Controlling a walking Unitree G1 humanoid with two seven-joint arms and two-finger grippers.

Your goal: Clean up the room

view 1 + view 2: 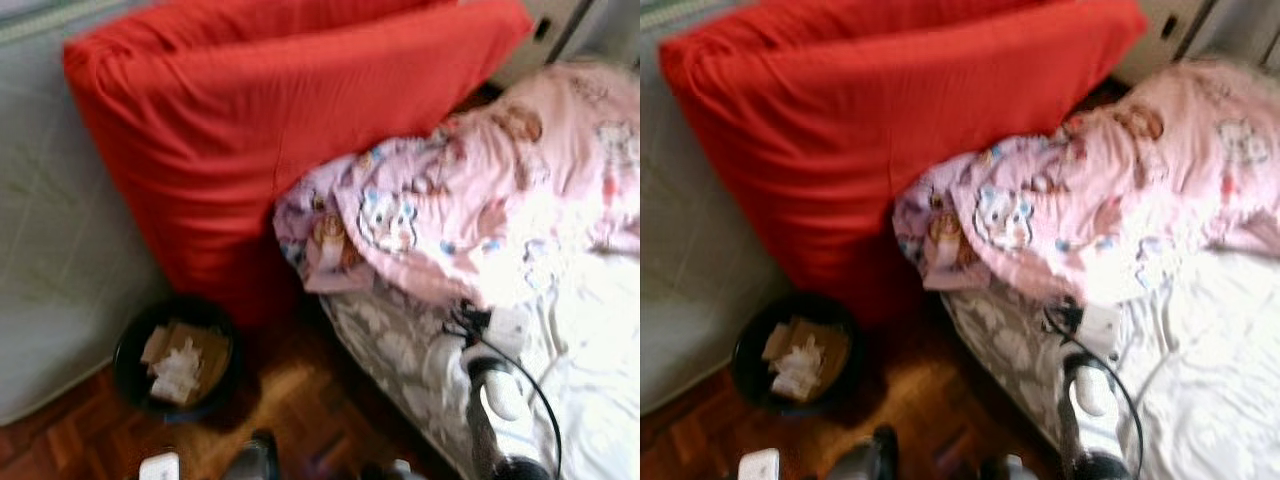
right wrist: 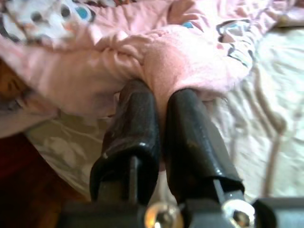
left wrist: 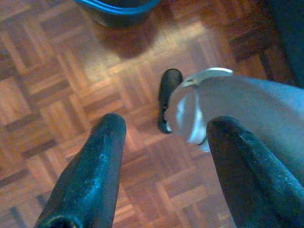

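Parquet floor [image 1: 300, 400] beside bed [image 1: 590, 420]. Right gripper [image 2: 159, 137] pinched pink blanket [image 1: 480, 200]; left gripper [image 3: 161, 175] hung spread. Tidying bedding; next, probably lift and straighten.

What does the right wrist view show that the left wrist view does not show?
The right wrist view shows the right tool shut on a fold of the pink blanket, above the pale bed sheet. The left wrist view shows the left tool open and empty over the wooden floor, with the rim of a dark bin and part of the robot's leg. Both look along two black fingers.
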